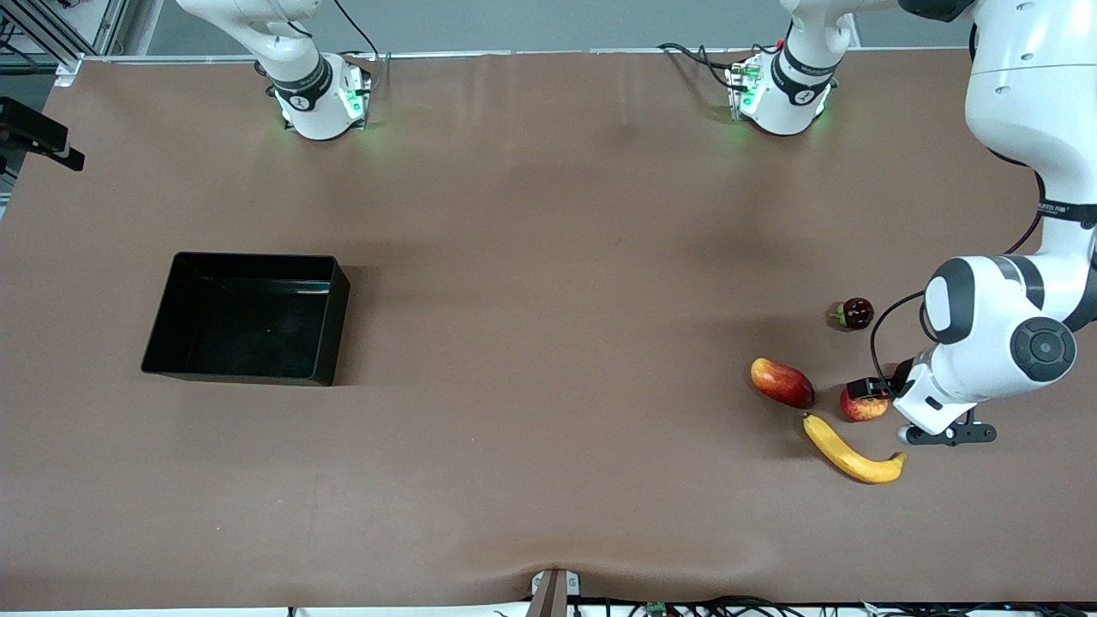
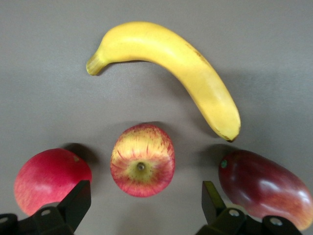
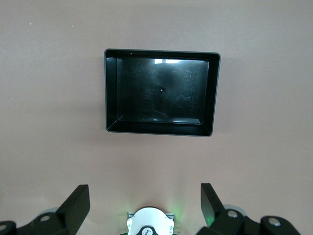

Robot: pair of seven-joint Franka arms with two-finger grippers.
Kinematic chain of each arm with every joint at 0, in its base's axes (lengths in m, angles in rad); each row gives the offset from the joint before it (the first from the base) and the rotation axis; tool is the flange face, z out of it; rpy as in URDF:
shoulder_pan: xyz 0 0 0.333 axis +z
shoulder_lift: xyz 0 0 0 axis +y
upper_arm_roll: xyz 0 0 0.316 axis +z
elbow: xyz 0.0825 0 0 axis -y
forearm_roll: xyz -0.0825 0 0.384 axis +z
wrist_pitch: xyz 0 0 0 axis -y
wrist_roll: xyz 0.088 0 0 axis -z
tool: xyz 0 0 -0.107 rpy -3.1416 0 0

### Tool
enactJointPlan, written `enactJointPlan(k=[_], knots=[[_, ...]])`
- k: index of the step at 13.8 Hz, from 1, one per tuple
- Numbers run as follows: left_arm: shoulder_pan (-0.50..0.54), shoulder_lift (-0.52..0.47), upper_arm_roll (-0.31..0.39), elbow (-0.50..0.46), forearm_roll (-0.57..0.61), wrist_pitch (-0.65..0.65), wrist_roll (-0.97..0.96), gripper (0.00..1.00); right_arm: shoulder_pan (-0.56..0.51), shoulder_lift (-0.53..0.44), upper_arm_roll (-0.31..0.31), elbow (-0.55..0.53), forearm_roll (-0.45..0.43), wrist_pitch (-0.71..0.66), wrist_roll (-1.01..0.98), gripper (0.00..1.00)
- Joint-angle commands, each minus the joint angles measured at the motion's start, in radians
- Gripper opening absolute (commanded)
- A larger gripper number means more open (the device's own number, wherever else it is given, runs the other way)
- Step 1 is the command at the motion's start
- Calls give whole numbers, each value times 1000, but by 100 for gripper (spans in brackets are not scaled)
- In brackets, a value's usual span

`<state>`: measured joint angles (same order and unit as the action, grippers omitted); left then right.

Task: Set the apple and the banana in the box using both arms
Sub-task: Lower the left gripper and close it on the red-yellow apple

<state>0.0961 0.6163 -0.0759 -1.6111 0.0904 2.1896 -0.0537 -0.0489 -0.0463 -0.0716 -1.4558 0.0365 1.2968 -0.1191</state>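
While the left arm is reaching down over the fruit at its own end of the bench (image 1: 548, 257), its left pincer (image 2: 142, 208) is hanging wide open with nothing in it, directly over the apple (image 2: 142, 159). That apple is lying on the bench between the mango (image 2: 266, 187) and a plain red fruit (image 2: 50, 179), touching neither. Just beside it, nearer the front camera, the banana (image 2: 181, 73) is lying flat, its curve bending around the apple without touching it. The black box (image 1: 248, 317) is sitting open and holding nothing toward the right arm's end of the bench, well apart from all the fruit. High above that box the right pincer (image 3: 142, 208) is waiting, its fingers (image 3: 78, 203) spread wide and gripping nothing, looking down into the bin.
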Motion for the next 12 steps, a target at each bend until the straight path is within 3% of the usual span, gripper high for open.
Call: enactJointPlan(k=[1,8,9,10,11,12], knots=[[7,32,-2,8,-15,38,17,100,-3,5,6,15,-14,-4,7,100],[25,105,-1,8,-3,111,28,93,-5,6,4,15,-14,-4,7,100],[25,109,-1,7,-3,122,28,86,-5,11,4,15,-17,-4,7,100],[22,111,-1,7,-4,125,28,73,-6,17,4,15,-18,-4,7,100],[17,112,1,7,-4,124,26,48,-9,29,4,15,-21,-4,7,100],[20,111,-1,7,-4,124,29,0,-12,48,4,17,-24,-4,6,100]])
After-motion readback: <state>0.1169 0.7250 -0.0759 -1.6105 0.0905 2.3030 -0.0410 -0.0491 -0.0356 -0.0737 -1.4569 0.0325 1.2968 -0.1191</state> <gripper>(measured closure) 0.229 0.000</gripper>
